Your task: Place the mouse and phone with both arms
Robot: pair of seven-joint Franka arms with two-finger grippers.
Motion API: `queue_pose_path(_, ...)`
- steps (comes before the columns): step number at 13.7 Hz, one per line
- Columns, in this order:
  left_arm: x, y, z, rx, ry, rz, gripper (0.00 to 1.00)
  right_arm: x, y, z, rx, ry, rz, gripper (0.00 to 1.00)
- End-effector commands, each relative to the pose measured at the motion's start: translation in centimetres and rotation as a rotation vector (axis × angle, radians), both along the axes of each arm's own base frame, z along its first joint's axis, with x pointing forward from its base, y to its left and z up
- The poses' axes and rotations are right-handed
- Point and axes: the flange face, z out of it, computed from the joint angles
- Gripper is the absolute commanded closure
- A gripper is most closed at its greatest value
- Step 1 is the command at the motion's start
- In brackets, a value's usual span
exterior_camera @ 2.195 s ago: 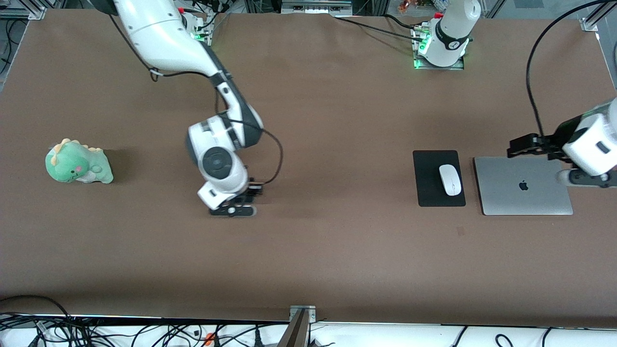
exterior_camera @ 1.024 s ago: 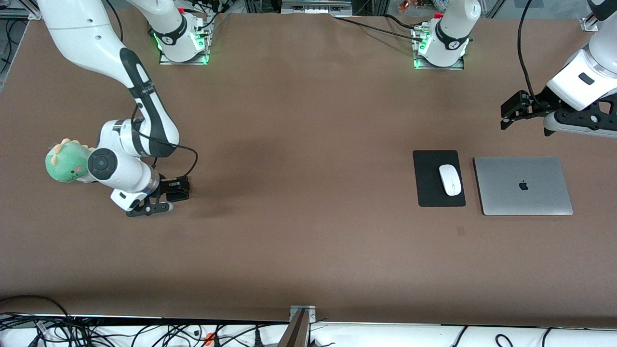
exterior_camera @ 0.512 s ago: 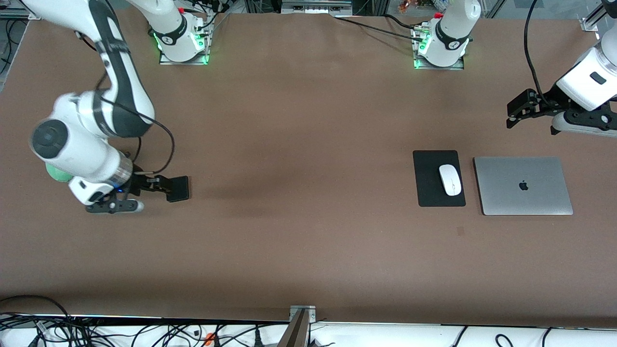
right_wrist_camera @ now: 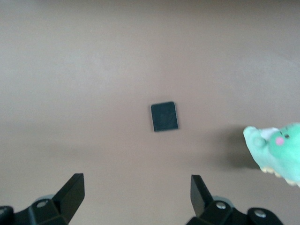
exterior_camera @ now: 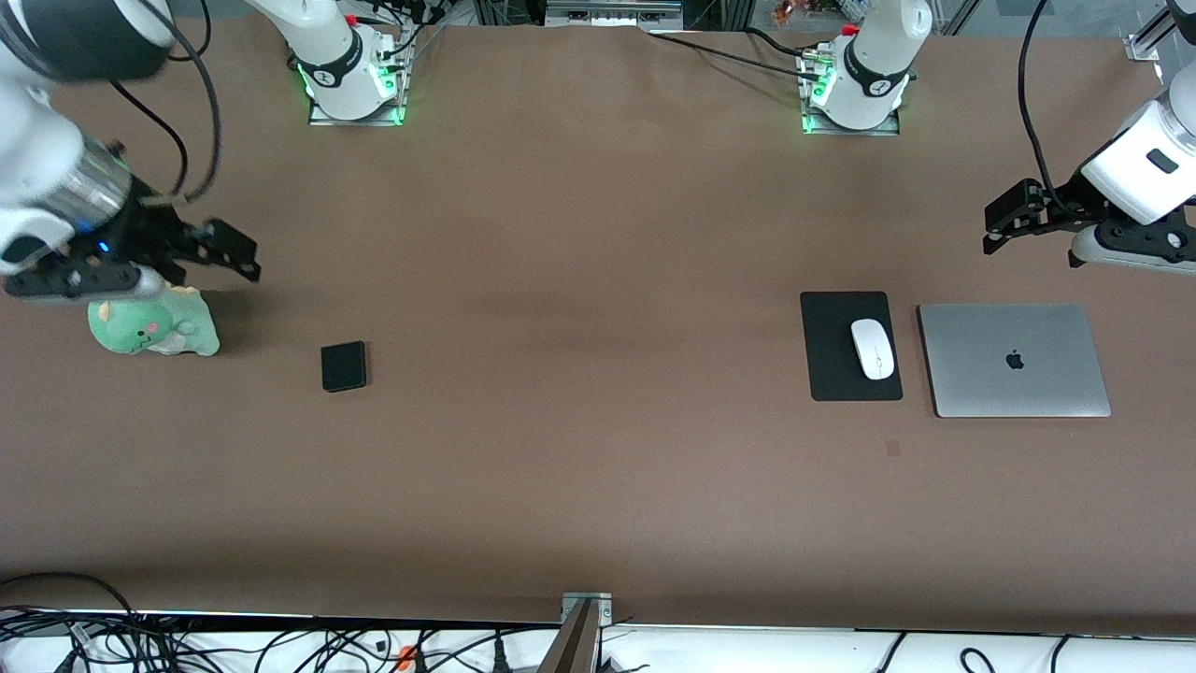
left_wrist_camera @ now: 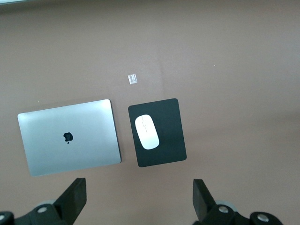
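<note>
The black phone (exterior_camera: 344, 365) lies flat on the brown table, free of both grippers; it also shows in the right wrist view (right_wrist_camera: 164, 116). The white mouse (exterior_camera: 872, 349) rests on a black mat (exterior_camera: 832, 374), and both show in the left wrist view: the mouse (left_wrist_camera: 147, 131) on the mat (left_wrist_camera: 169, 140). My right gripper (exterior_camera: 229, 250) is open and empty, raised over the table by the green plush; its wrist view shows it open (right_wrist_camera: 136, 194). My left gripper (exterior_camera: 1007, 220) is open and empty, raised over bare table beside the laptop, also open in its wrist view (left_wrist_camera: 138, 199).
A green dinosaur plush (exterior_camera: 154, 325) sits toward the right arm's end of the table, beside the phone (right_wrist_camera: 281, 150). A closed silver laptop (exterior_camera: 1014, 360) lies beside the mat (left_wrist_camera: 69, 137). A small tape mark (exterior_camera: 892, 449) is nearer the front camera than the mat.
My right gripper carried the phone toward the plush, set it on the table, let go and rose away open. My left gripper shifted only slightly.
</note>
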Motion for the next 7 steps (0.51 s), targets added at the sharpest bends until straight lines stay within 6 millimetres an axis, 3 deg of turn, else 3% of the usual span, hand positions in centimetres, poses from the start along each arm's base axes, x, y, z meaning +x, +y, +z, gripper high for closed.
queue_pose_path(1,0.3,0.2,0.5,0.018,0.005,-0.021,0.00,-1.0,-1.0,0.4,-0.002,0.033,-0.015,0.00)
queue_pose_path(7,0.3,0.4,0.4,0.018,0.008,-0.018,0.00,-1.0,-1.7,1.6,-0.015,0.050,-0.018,0.00)
